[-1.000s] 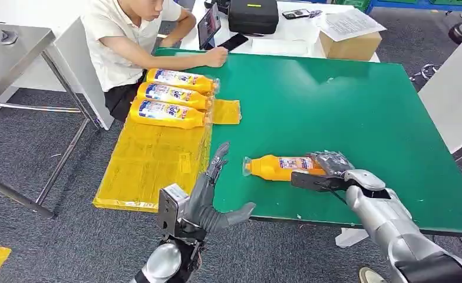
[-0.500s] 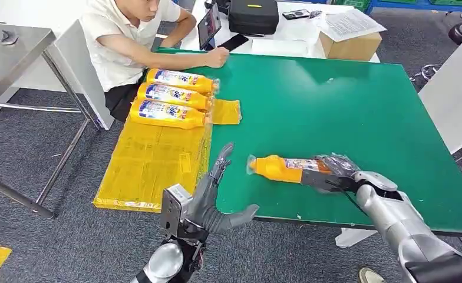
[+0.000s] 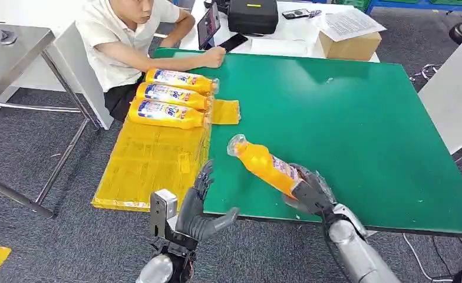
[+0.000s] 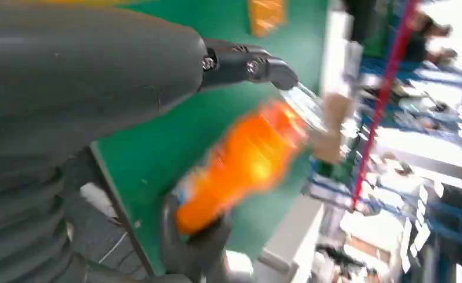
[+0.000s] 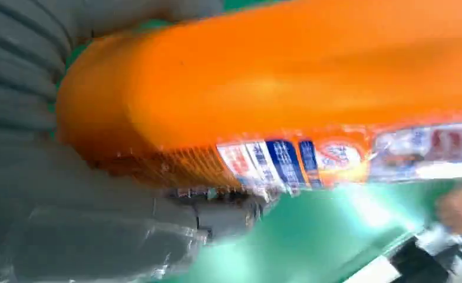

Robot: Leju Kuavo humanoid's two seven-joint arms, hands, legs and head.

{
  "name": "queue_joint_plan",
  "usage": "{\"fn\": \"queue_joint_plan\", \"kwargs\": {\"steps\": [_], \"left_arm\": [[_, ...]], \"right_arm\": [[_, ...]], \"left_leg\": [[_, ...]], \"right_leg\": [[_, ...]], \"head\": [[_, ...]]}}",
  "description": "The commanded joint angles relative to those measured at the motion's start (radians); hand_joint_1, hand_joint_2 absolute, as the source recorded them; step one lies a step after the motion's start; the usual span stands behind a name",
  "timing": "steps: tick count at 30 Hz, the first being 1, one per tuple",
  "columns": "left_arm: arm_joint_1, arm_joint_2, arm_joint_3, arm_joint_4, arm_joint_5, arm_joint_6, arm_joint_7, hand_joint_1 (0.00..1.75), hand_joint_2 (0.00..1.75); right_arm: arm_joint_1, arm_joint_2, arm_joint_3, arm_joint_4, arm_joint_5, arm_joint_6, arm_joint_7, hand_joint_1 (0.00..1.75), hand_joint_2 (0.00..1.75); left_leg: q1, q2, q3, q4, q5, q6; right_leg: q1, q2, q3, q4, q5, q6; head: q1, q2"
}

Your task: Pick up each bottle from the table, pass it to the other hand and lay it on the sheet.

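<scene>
Right hand [image 3: 309, 193] grips the orange bottle [image 3: 264, 165] by its base, raised over the green table [image 3: 346, 106].
The right wrist view shows its blue label; left hand [image 3: 200, 207] waits beside, fingers spread and empty.

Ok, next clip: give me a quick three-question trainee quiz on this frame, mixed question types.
1. True or false: the right hand holds the orange bottle by its base end, cap end pointing away from the robot.
2. How many bottles already lie on the yellow sheet?
A) two
B) three
C) four
3. Fill in: the left hand holds ____, its fingers apart, near the green table front edge.

Key:
1. True.
2. B: three bottles lie side by side at the sheet's far end, near the seated person.
3. Nothing.
</scene>
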Motion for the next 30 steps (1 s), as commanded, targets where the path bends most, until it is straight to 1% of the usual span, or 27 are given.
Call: {"fn": "queue_joint_plan", "kwargs": {"steps": [1, 2, 3, 4, 5, 6, 7, 8, 11, 12, 13, 15, 18, 19, 20, 22, 23, 24, 25, 27, 30], "left_arm": [[0.012, 0.041, 0.021, 0.036, 0.002, 0.015, -0.017, 0.00, 1.75], [0.011, 0.041, 0.020, 0.036, 0.002, 0.016, -0.017, 0.00, 1.75], [0.010, 0.041, 0.019, 0.036, 0.002, 0.017, -0.016, 0.00, 1.75], [0.009, 0.041, 0.019, 0.037, 0.003, 0.017, -0.016, 0.00, 1.75], [0.006, 0.044, 0.012, 0.036, -0.027, 0.030, -0.037, 0.00, 1.75], [-0.004, 0.054, -0.022, 0.032, -0.084, 0.024, -0.061, 0.00, 1.75], [-0.003, 0.056, -0.032, 0.025, -0.096, 0.010, -0.060, 0.00, 1.75], [0.002, 0.057, -0.037, 0.015, -0.079, -0.043, -0.041, 0.00, 1.75], [-0.001, 0.047, -0.031, 0.012, -0.076, -0.072, -0.037, 0.00, 1.75], [-0.010, 0.047, -0.036, 0.013, -0.085, -0.084, -0.045, 0.00, 1.75], [-0.024, 0.051, -0.051, 0.006, -0.124, -0.093, -0.079, 0.00, 1.75], [-0.038, 0.052, -0.072, -0.009, -0.176, -0.100, -0.103, 0.00, 1.75], [-0.040, 0.046, -0.078, -0.051, -0.206, -0.132, -0.113, 0.00, 1.75], [-0.043, 0.043, -0.078, -0.068, -0.189, -0.163, -0.104, 0.00, 1.75], [-0.046, 0.038, -0.076, -0.072, -0.169, -0.183, -0.089, 0.00, 1.75], [-0.057, 0.028, -0.073, -0.064, -0.093, -0.248, -0.042, 0.00, 1.75], [-0.066, 0.021, -0.070, -0.048, -0.055, -0.272, -0.020, 0.00, 1.75], [-0.070, 0.015, -0.067, -0.038, -0.043, -0.274, -0.017, 0.00, 1.75], [-0.078, 0.006, -0.064, -0.028, -0.028, -0.279, -0.015, 0.00, 1.75], [-0.083, 0.005, -0.066, -0.017, -0.024, -0.280, -0.016, 0.00, 1.75], [-0.083, 0.006, -0.067, -0.014, -0.022, -0.281, -0.018, 0.00, 1.75]], "right_arm": [[0.153, 0.110, -0.052, -0.317, -0.056, -0.015, 0.016, 1.75, 1.75], [0.152, 0.105, -0.049, -0.316, -0.059, -0.015, 0.019, 1.75, 1.75], [0.149, 0.103, -0.049, -0.310, -0.061, -0.014, 0.019, 1.75, 1.75], [0.146, 0.100, -0.050, -0.303, -0.063, -0.014, 0.019, 1.75, 1.75], [0.148, 0.104, -0.055, -0.307, -0.080, -0.011, 0.003, 1.75, 1.75], [0.158, 0.111, -0.054, -0.332, -0.097, -0.005, -0.019, 1.75, 1.75], [0.164, 0.114, -0.046, -0.356, -0.106, 0.004, -0.026, 1.75, 1.75], [0.165, 0.115, -0.031, -0.379, -0.129, 0.032, -0.023, 1.75, 1.75], [0.159, 0.118, 0.017, -0.401, -0.132, 0.051, -0.009, 1.75, 1.75], [0.157, 0.118, 0.036, -0.398, -0.129, 0.061, -0.004, 1.75, 1.75], [0.154, 0.122, 0.054, -0.386, -0.128, 0.067, -0.003, 1.75, 1.75], [0.146, 0.125, 0.083, -0.359, -0.121, 0.073, -0.004, 1.75, 1.75], [0.135, 0.137, 0.139, -0.321, -0.099, 0.087, -0.021, 1.75, 1.75], [0.128, 0.132, 0.181, -0.310, -0.079, 0.100, -0.026, 1.75, 1.75], [0.125, 0.135, 0.201, -0.301, -0.073, 0.104, -0.028, 1.75, 1.75], [0.110, 0.135, 0.248, -0.282, -0.057, 0.115, -0.041, 1.75, 1.75], [0.104, 0.135, 0.270, -0.283, -0.062, 0.134, -0.078, 1.75, 1.75], [0.103, 0.136, 0.279, -0.286, -0.067, 0.146, -0.090, 1.75, 1.75], [0.104, 0.145, 0.290, -0.294, -0.065, 0.146, -0.089, 1.75, 1.75], [0.106, 0.143, 0.294, -0.303, -0.065, 0.146, -0.089, 1.75, 1.75], [0.108, 0.138, 0.295, -0.310, -0.065, 0.144, -0.089, 1.75, 1.75]], "left_leg": [[0.000, 0.002, -0.001, -0.001, -0.001, -0.002], [0.000, 0.003, 0.000, -0.001, -0.002, -0.002], [0.000, 0.002, -0.002, -0.001, -0.001, -0.002], [0.000, 0.002, -0.001, -0.001, -0.002, -0.002], [0.000, 0.000, -0.002, -0.001, -0.001, -0.001], [0.000, 0.000, -0.001, -0.001, -0.002, -0.002], [-0.001, 0.000, -0.003, -0.001, -0.001, -0.001], [-0.001, 0.001, -0.002, -0.001, -0.001, -0.002], [-0.002, 0.001, -0.005, 0.000, -0.001, -0.001], [-0.002, 0.003, -0.003, 0.000, -0.002, -0.002], [-0.002, 0.003, -0.004, -0.001, -0.001, -0.001], [-0.002, 0.002, -0.005, 0.000, -0.001, -0.002], [-0.001, 0.002, -0.004, 0.000, -0.001, -0.002], [-0.001, 0.003, -0.002, 0.000, -0.002, -0.002], [-0.002, 0.003, -0.005, 0.000, -0.001, -0.001], [-0.001, 0.005, -0.002, 0.000, -0.002, -0.002], [-0.002, 0.002, -0.004, 0.000, -0.001, -0.001], [-0.001, 0.003, -0.003, 0.000, -0.001, -0.002], [-0.002, 0.002, -0.005, 0.000, -0.001, -0.001], [-0.001, 0.003, -0.003, 0.000, -0.002, -0.002], [-0.002, 0.003, -0.004, -0.001, -0.001, -0.001]], "right_leg": [[0.000, 0.003, -0.002, 0.000, 0.000, -0.002], [0.000, 0.004, -0.001, 0.000, -0.001, -0.002], [0.000, 0.003, -0.003, 0.000, -0.001, -0.002], [0.000, 0.002, -0.002, 0.000, -0.001, -0.002], [0.000, 0.001, -0.003, 0.000, -0.001, -0.002], [0.000, 0.002, -0.002, 0.000, -0.001, -0.002], [-0.001, 0.001, -0.004, 0.000, 0.000, -0.002], [-0.001, 0.002, -0.002, 0.000, -0.001, -0.002], [-0.003, 0.002, -0.006, 0.001, 0.000, -0.002], [-0.002, 0.004, -0.004, 0.001, -0.001, -0.003], [-0.002, 0.003, -0.006, 0.000, 0.000, -0.002], [-0.002, 0.001, -0.006, 0.000, 0.000, -0.002], [-0.001, 0.002, -0.006, 0.001, 0.000, -0.002], [-0.001, 0.004, -0.004, 0.001, -0.001, -0.003], [-0.002, 0.003, -0.006, 0.000, 0.000, -0.001], [-0.001, 0.005, -0.004, 0.000, 0.000, -0.003], [-0.002, 0.002, -0.006, 0.000, 0.000, -0.001], [-0.001, 0.003, -0.004, 0.000, 0.000, -0.002], [-0.002, 0.002, -0.006, 0.000, 0.000, -0.001], [-0.002, 0.003, -0.005, 0.000, 0.000, -0.002], [-0.002, 0.003, -0.005, 0.000, 0.000, -0.002]], "head": [[0.000, 0.000], [0.000, 0.000], [-0.001, 0.000], [-0.001, 0.000], [0.000, 0.000], [0.000, 0.000], [0.000, 0.000], [0.000, 0.000], [0.000, 0.000], [0.000, 0.000], [0.000, 0.000], [0.000, 0.000], [0.000, 0.000], [0.000, 0.000], [0.000, 0.000], [-0.001, 0.000], [0.000, 0.000], [0.000, 0.000], [0.000, 0.000], [0.000, 0.000], [-0.001, 0.000]]}}
